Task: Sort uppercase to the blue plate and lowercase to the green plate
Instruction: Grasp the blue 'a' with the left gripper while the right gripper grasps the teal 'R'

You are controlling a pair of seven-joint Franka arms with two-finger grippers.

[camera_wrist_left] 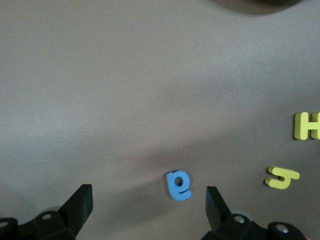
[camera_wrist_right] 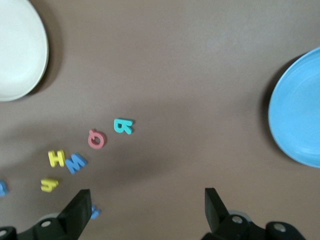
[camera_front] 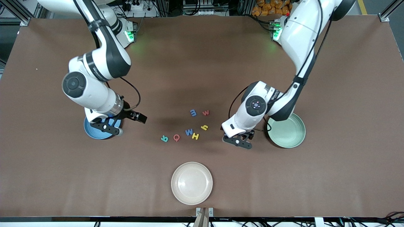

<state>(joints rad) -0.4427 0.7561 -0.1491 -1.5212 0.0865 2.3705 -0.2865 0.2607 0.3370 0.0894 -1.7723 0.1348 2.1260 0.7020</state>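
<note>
The capitals lie mid-table in a row: teal R [camera_front: 164,138], red Q [camera_front: 176,137], blue W [camera_front: 188,131], yellow H [camera_front: 195,136]. Farther from the front camera lie a yellow h [camera_front: 204,127], a blue m [camera_front: 193,112] and a red w [camera_front: 205,112]. My left gripper [camera_front: 238,140] [camera_wrist_left: 148,197] hangs open over a blue a [camera_wrist_left: 178,185], beside the green plate [camera_front: 288,134]. That a shows whole only in the left wrist view, closer to one finger. My right gripper [camera_front: 109,128] [camera_wrist_right: 146,197] is open and empty, up beside the blue plate [camera_front: 91,131] [camera_wrist_right: 300,115].
A beige plate [camera_front: 192,183] sits near the table's front edge, nearer the front camera than the letters. Bare brown table surrounds the letters and plates. The right arm's hand covers part of the blue plate in the front view.
</note>
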